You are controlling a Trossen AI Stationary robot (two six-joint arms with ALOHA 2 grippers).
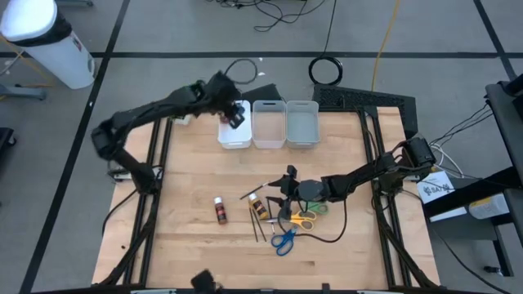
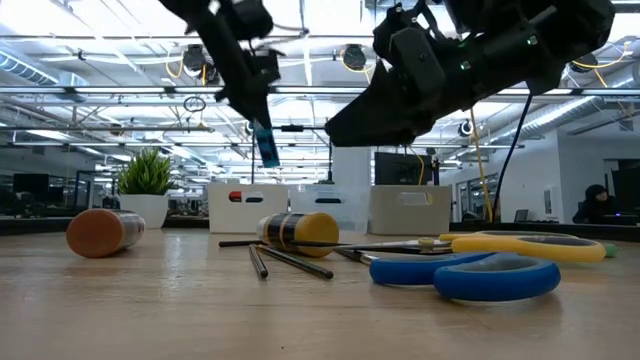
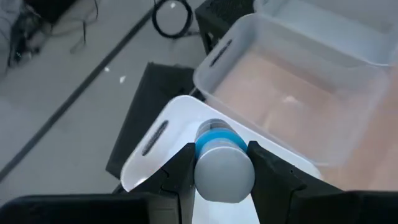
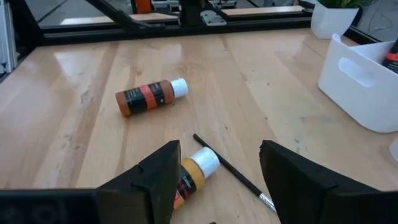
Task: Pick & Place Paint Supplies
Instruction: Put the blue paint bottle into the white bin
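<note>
Left gripper [image 3: 221, 168] clamped on a blue bottle [image 3: 222, 163], fingers [image 3: 180, 177] pressed to both its sides; held above the left bin [image 1: 235, 135] at the desk's far edge, long axis near upright in the low view, tilted a little. Inside that bin, one more bottle with a red label [image 2: 235, 197], lying down.

Right gripper [image 4: 217, 171] part open, holding nothing, hanging just over the supplies near the desk's [image 1: 188, 237] middle. Right beneath it, an ochre bottle [image 4: 194, 171] lying flat, white cap toward the far edge in the high view, long axis running far to near. Across the cap end, a brush [image 4: 233, 171], slanted. Three more brushes [image 1: 258, 227] just beside the ochre bottle, running roughly far to near.

Left of these, apart, a brown-orange bottle [image 1: 220, 210], lying flat, white cap toward the far edge.

Toward the near edge, three scissors close together: green-handled [image 1: 317, 209] under the right arm, yellow-handled [image 1: 302, 219] just beside, blue-handled [image 1: 283, 241] nearest the near edge, blades toward the far edge.

Count: four bottles, four brushes as far as can be told, three scissors.

Three bins in a row along the far edge: left one, middle [image 1: 268, 124], right [image 1: 301, 124]. Small potted plant [image 2: 146, 185] near the far left corner.
</note>
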